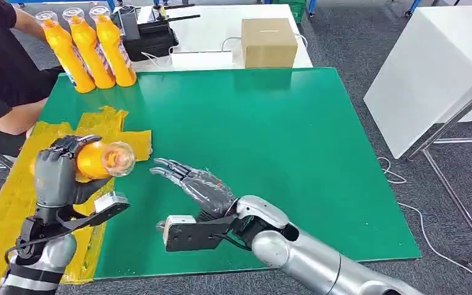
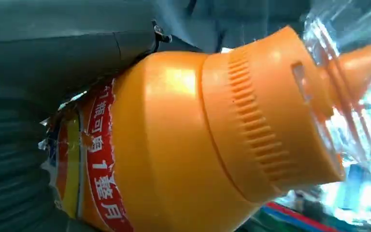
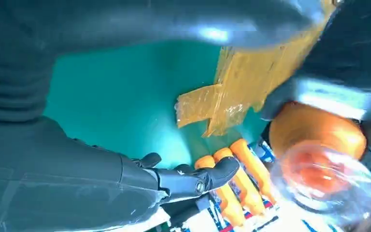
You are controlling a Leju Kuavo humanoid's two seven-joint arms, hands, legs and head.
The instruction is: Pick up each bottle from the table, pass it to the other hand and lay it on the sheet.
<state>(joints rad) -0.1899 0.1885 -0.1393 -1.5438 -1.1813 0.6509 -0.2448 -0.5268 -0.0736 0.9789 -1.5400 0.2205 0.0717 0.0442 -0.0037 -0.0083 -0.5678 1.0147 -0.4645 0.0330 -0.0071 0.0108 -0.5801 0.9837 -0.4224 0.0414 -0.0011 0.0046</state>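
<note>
My left hand [image 1: 58,169] grips an orange bottle [image 1: 101,159] with a clear cap, held on its side above the yellow sheet [image 1: 12,203], cap pointing toward my right hand. The left wrist view is close on the same bottle [image 2: 188,140], showing its ribbed orange collar and red label. My right hand [image 1: 193,183] hovers over the green table [image 1: 283,141] with fingers spread and nothing in them, a short gap from the cap. The right wrist view has its fingers [image 3: 193,179], the held bottle [image 3: 319,145] and the sheet [image 3: 241,82]. Three orange bottles [image 1: 89,46] stand at the table's far left corner.
A person in black [image 1: 3,67] sits at the far left beside the standing bottles. Behind the green table, a white table carries a cardboard box [image 1: 268,42] and a black device [image 1: 150,34]. A white panel [image 1: 430,74] stands to the right.
</note>
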